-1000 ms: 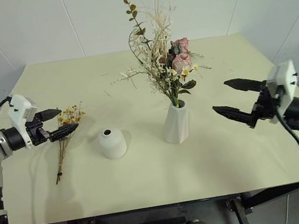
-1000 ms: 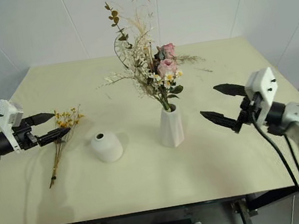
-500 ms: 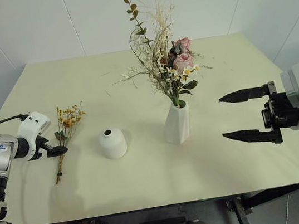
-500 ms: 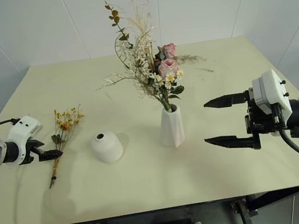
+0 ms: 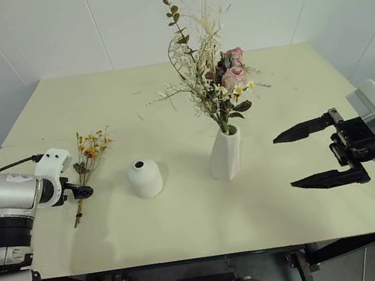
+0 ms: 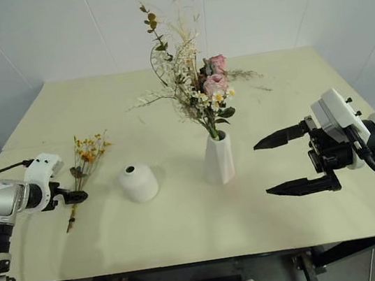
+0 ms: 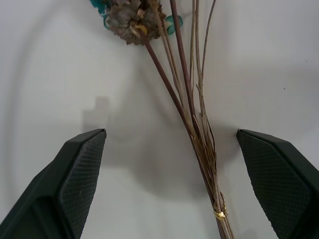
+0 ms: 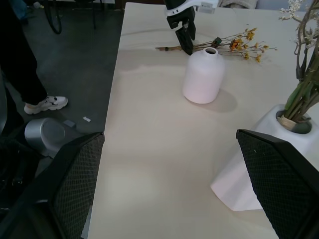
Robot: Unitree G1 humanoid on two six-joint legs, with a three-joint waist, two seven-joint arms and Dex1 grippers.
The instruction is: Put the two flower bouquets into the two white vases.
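- Left eye view: the large bouquet is already seen standing in the tall faceted vase at mid-table, so half of the task is judged done.
- The small yellow-orange bunch is found lying flat on the table, just beside the short dome vase on its left, with the blossoms pointed away from the robot.
- The left gripper is lowered over the stems of that bunch; in the left wrist view the fingers are spread wide to either side of the tied stems, nothing being clasped yet.
- The right gripper is held above the table to the right of the tall vase, its jaws parted and empty.
- The step in hand is judged to be the pick-up of the small bunch.
- Next, the fingers are to be closed on the thin stems near the gold tie, then the bunch is to be lifted, stood upright and threaded stem-first into the dome vase's small top hole.
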